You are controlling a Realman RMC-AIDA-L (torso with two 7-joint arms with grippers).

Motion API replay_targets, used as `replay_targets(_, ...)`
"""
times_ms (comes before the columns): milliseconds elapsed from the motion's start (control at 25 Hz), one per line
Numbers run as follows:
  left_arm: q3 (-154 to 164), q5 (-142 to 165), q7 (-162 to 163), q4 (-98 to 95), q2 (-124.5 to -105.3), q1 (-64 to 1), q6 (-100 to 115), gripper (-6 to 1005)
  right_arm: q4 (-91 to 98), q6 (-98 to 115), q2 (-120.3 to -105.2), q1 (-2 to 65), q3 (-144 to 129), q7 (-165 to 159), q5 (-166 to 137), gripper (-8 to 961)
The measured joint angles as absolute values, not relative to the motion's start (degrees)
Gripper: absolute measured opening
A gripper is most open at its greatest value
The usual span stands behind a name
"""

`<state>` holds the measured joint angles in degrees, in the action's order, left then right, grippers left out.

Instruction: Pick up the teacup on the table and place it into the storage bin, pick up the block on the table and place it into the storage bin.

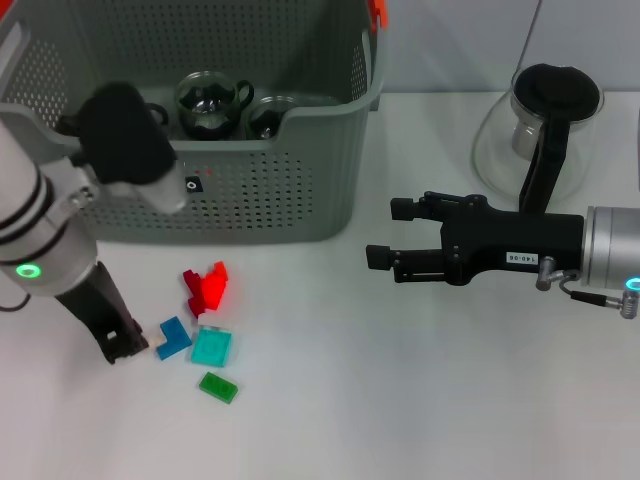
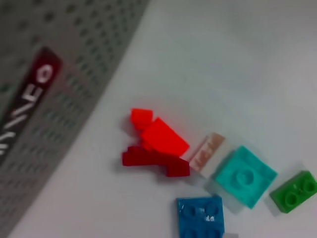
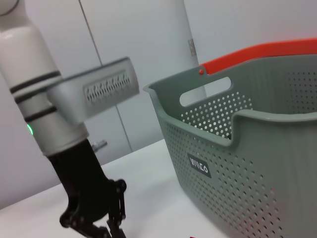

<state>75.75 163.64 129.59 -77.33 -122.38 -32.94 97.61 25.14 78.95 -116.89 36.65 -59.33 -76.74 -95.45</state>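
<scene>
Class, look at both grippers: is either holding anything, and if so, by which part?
It's unclear whether anything is held. The right gripper is open and empty; the left gripper is beside the blocks, and whether it has one between its fingertips can't be made out.

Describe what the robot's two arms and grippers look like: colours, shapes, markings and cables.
Both arms are white and silver-grey cylinders, each with a glowing green-cyan ring light. The left arm has black bands, a ribbed grey housing and a black gripper. The right gripper is black and blocky, with a small white label, two parallel fingers and a thin grey cable at its wrist.

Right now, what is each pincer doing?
Left pincer: down by the blocks, fingers closed or nearly so, whether on one of them unclear.
Right pincer: open, empty, beside the storage bin.
</scene>
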Motion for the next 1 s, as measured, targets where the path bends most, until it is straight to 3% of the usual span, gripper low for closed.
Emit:
replay_targets(200,70.4,161.3,128.7,-83.6,-124.32,-32.6,101.5,113,25.1,78.9,-116.89,36.8,-58.7,-76.7,-95.4,915)
replay_targets(560,56.9,147.0,128.1,-94.8,-123.73,-35.6,104.9,117,25.1,79.3,-116.7,36.8,-58.1,-77.0,-95.5,915)
replay_targets(640,51.0,144.4,128.1,-96.6,-122.59,-38.1,105.6,117,25.2,79.7,-116.65,36.8,-57.8,-77.0,-95.5,915)
replay_targets(840,44.5,143.3,128.6,-89.9,-117.57,-43.4,98.2,119,25.7,80.2,-116.57,36.8,-57.2,-77.1,-95.5,915)
replay_targets(1000,45.1,144.0,129.1,-80.2,-115.78,-45.2,86.6,121,25.7,80.2,-116.5,37.1,-57.2,-77.2,-95.5,915)
